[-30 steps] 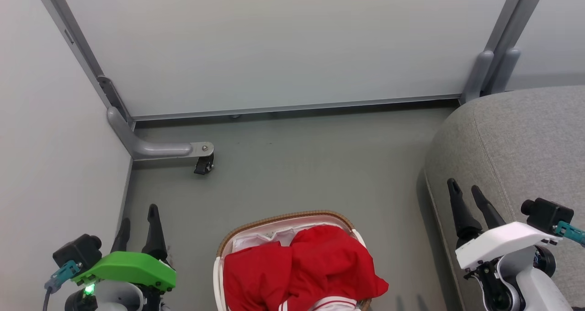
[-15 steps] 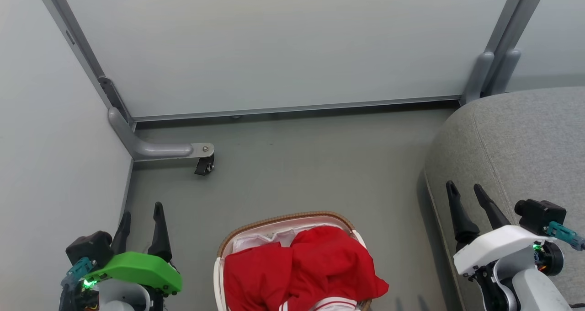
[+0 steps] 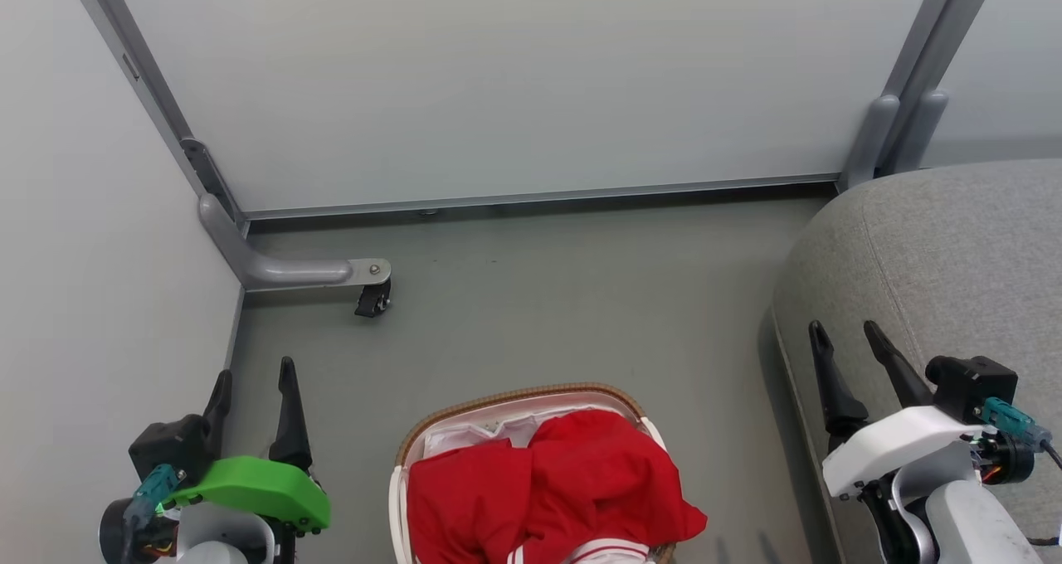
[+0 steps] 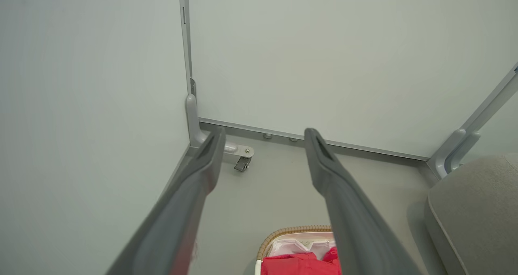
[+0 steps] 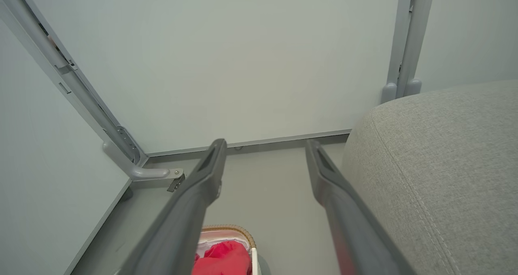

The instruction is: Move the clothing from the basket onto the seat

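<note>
Left gripper: released and empty, both dark fingers spread, pointing toward the far wall panel. Green wrist cover low over the floor's left edge, just beside the left side panel.

Right gripper: released and empty as well, fingers spread and pointing the same way, held over the left edge of the seat, with the white wrist cover behind. Both grippers apart from the basket, one on each side of it.

Basket on the floor between the two arms, cut off by the lower edge of the head view. Visible there: the far arc of the brown woven rim and a strip of white liner. Red clothing heaped inside and spilling over the right rim, with white striped trim at the bottom. Number of garments not determinable. In both wrist views, part of the basket covered by a finger. Near and right parts of the seat out of frame.

Open floor from the basket's far rim to the far wall panel. Narrower strip of floor between the basket's right rim and the seat's rounded left edge. Caster on a grey bracket near the floor's far-left corner, well apart from the basket. Seat along the floor's right edge, reaching back to the grey posts at the far-right corner.
</note>
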Controlling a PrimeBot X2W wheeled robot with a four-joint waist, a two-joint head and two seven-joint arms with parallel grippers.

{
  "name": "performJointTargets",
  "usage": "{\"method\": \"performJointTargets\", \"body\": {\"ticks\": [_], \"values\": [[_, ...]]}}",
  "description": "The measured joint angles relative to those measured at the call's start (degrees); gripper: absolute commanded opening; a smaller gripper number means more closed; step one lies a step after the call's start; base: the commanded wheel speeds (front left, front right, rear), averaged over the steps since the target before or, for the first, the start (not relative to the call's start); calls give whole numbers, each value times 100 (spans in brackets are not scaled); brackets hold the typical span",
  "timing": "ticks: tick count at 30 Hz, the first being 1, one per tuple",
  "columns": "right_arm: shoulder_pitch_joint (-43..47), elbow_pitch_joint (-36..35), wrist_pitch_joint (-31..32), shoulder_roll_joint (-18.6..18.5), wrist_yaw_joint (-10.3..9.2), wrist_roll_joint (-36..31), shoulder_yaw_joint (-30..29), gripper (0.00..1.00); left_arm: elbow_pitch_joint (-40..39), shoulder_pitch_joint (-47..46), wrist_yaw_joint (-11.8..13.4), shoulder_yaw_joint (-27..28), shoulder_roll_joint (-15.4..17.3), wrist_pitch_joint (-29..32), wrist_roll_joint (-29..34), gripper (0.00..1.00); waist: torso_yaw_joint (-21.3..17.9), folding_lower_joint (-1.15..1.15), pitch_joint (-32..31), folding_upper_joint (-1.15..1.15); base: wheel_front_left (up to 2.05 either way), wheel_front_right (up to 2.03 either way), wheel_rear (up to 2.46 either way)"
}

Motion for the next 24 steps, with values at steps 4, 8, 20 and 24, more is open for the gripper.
{"method": "performJointTargets", "body": {"ticks": [4, 8, 20, 24], "values": [[-48, -32, -49, 2, 0, -224, -37, 100, -3, -1, -47, 77, -68, -49, 136, 100, 5, 0, 11, 0, 0, 0, 0], [-64, -69, -99, 4, 0, -409, -42, 100, 41, -1, -110, 175, -112, -99, 311, 100, 6, 0, 22, 0, 0, 0, 0], [-333, -164, -245, 51, 1, -1034, 69, 100, 245, -269, -331, 148, -204, -236, 856, 100, -63, 0, 374, 0, 0, 0, 0], [-618, -302, -278, 107, 2, -1247, 121, 100, 411, -494, -417, 56, -220, -281, 1012, 100, -133, 0, 683, 0, 0, 0, 0]]}}
